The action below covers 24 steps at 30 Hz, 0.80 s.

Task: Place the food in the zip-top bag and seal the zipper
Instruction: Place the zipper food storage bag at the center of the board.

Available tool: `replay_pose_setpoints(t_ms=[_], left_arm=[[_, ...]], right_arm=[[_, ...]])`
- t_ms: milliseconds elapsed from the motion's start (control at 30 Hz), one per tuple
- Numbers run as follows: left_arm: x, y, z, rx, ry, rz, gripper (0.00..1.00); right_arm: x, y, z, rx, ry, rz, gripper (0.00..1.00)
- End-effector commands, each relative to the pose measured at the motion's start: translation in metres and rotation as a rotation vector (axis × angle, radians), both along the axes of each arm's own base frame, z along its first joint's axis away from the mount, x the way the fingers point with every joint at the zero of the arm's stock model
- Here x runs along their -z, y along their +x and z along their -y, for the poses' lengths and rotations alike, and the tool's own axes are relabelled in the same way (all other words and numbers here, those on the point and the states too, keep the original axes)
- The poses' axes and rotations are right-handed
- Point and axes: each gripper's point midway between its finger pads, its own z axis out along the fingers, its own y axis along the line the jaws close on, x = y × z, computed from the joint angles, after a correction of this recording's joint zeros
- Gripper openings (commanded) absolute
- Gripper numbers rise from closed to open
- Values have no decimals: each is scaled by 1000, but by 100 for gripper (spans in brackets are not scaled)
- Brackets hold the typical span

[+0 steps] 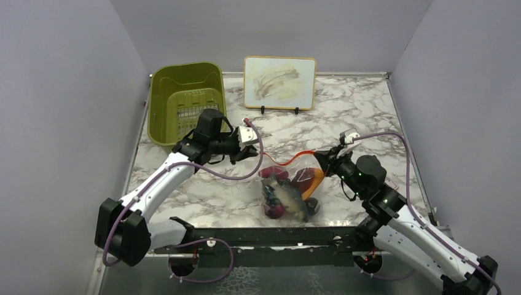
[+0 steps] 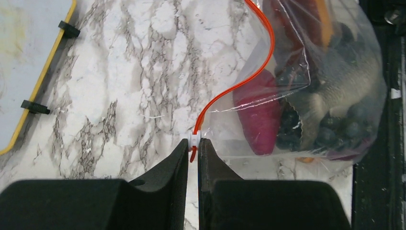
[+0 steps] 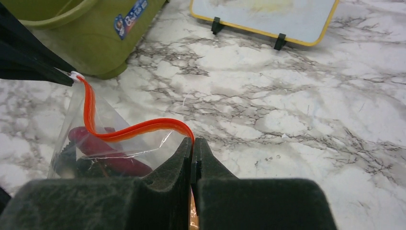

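Note:
The clear zip-top bag (image 1: 289, 190) hangs from both grippers over the marble table with the toy food (image 1: 284, 195) inside it: purple grapes, a pink-purple piece, a grey piece and orange-red pieces. Its orange-red zipper (image 1: 289, 161) runs in a slack curve between both grippers. My left gripper (image 1: 253, 150) is shut on the zipper's white slider (image 2: 193, 139) at the left end. My right gripper (image 1: 321, 157) is shut on the zipper's right end (image 3: 190, 138). In the left wrist view the food (image 2: 311, 100) fills the bag (image 2: 330, 57).
An olive-green bin (image 1: 184, 101) stands at the back left, close behind my left arm. A yellow-framed whiteboard (image 1: 280, 82) stands on clips at the back centre. A black rail (image 1: 270, 236) runs along the table's near edge, just below the bag.

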Motion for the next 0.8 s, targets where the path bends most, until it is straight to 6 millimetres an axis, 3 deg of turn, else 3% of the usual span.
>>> replay_pose_setpoints(t_ms=[0, 167, 533, 633, 700, 767], left_arm=[[-12, 43, 6, -92, -7, 65, 0], [-17, 75, 11, -148, -10, 106, 0], [0, 121, 15, -216, 45, 91, 2], [-1, 126, 13, -231, 49, 103, 4], [-4, 129, 10, -249, 54, 112, 9], [-9, 133, 7, -279, 55, 124, 22]], right_arm=[[-22, 31, 9, 115, -35, 129, 1], [-27, 51, 6, 148, -81, 177, 1], [-23, 100, 9, 195, -103, 188, 1], [-27, 105, 14, 230, -108, 178, 8], [-35, 104, 15, 229, -104, 186, 13], [-41, 98, 16, 219, -99, 199, 20]])
